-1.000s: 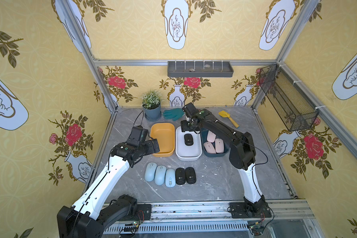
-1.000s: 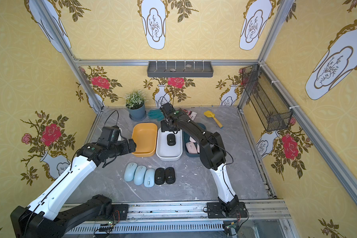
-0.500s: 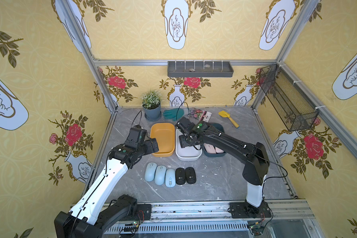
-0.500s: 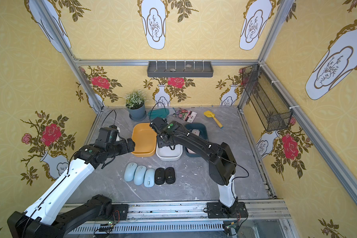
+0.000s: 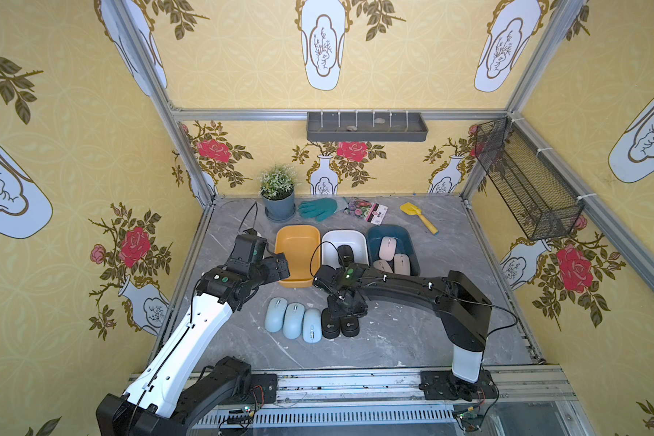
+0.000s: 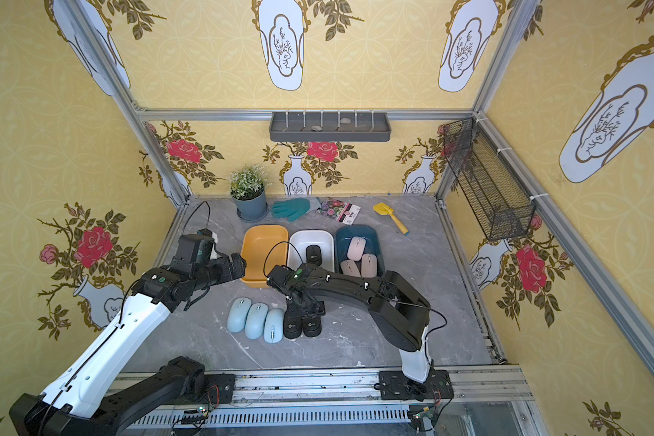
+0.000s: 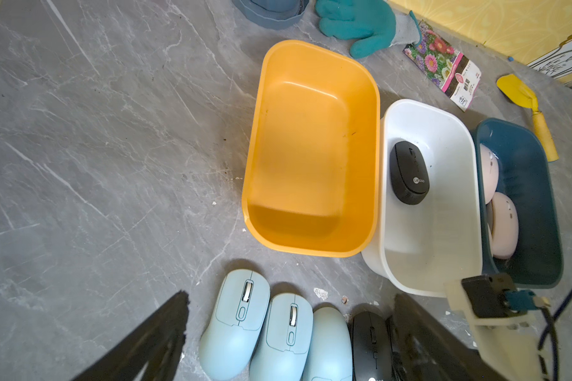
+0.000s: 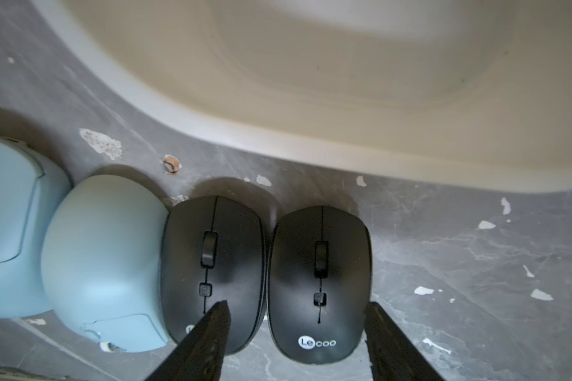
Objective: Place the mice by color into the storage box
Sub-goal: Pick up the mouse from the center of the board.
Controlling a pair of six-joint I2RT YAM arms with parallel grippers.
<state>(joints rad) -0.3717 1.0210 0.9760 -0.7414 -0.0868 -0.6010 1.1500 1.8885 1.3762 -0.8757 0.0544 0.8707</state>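
Black mouse (image 5: 350, 327), lower centre in a top view, sits between parted jaws of the right gripper (image 8: 298, 303); the left gripper (image 7: 290, 295) has jaws wide, empty.

The left arm rises from its base and leans forward. The left hand (image 5: 278, 267) hangs above the worktop, fingers spread wide. The right arm bends at the elbow and stretches leftward. The right hand (image 5: 346, 307) points straight down, low, fingers parted.
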